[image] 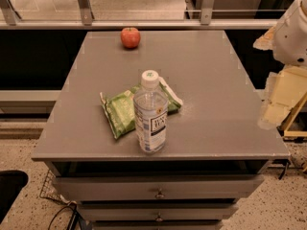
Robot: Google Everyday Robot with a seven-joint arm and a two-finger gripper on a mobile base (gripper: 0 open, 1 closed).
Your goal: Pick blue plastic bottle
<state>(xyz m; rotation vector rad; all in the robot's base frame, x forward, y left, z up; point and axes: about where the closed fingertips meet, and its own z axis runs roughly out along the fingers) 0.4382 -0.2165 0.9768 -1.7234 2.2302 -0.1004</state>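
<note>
- Grey table (216,104) fills the middle of the camera view; its top is flat and dull, and drawers (158,188) with small round knobs are stacked under its front edge.
- Clear and upright, the bottle (150,114) stands near the table's front edge, about midway across. Its white cap is screwed on, and the white-blue label turns a dark panel toward the camera.
- Green and flat, a packet (120,111) lies just behind the bottle and reaches out to its left. The bottle overlaps it from this angle, so I cannot tell whether the two touch.
- Red, an apple (130,37) sits at the table's far edge, left of centre, well apart from the bottle and the packet.
- Cream-coloured, my gripper (280,97) hangs off the table's right side, beyond its edge and well apart from the bottle. I cannot tell whether it is apart or together.
- White, a rounded part of my arm (292,28) shows above the gripper, in the upper right corner.
- Beyond the table runs a rail (144,24) with metal posts, and a speckled floor (283,210) lies below on the right.
</note>
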